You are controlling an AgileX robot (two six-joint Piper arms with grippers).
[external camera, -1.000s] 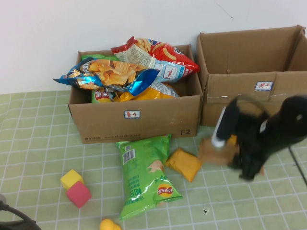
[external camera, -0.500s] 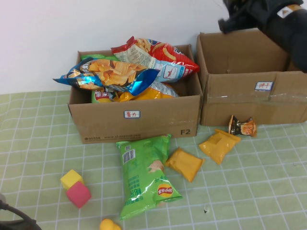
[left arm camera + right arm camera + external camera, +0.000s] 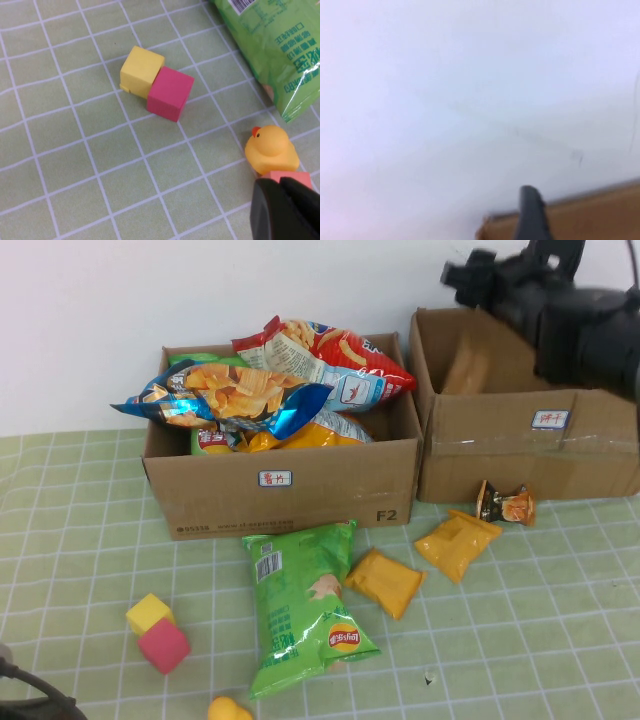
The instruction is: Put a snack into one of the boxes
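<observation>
Found the right gripper [image 3: 478,272] raised high at the far right, above the back left corner of the plain brown box [image 3: 520,455]. Saw its jaws spread wide, with nothing visible between them; in the right wrist view, caught only one dark finger [image 3: 532,215] against the white wall and a strip of cardboard. Located that box at the back right of the green checked cloth [image 3: 80,540], flaps up, with a small white label [image 3: 550,419] on its front. Noticed a tan smear [image 3: 466,365] against its inner back wall, too blurred to name. Placed the printed box [image 3: 300,495] just to its left, heaped with snack bags. Counted on the cloth in front a green chip bag [image 3: 300,605], two orange packets [image 3: 385,582] [image 3: 457,543] and a small dark packet [image 3: 505,505] close to the plain box's front wall. Spotted a yellow block [image 3: 148,613] touching a pink block [image 3: 164,645] at the near left, and a yellow duck [image 3: 228,709] at the near edge. Found the left gripper [image 3: 287,210] held well above the cloth at the near left corner; could not tell whether open or closed.
</observation>
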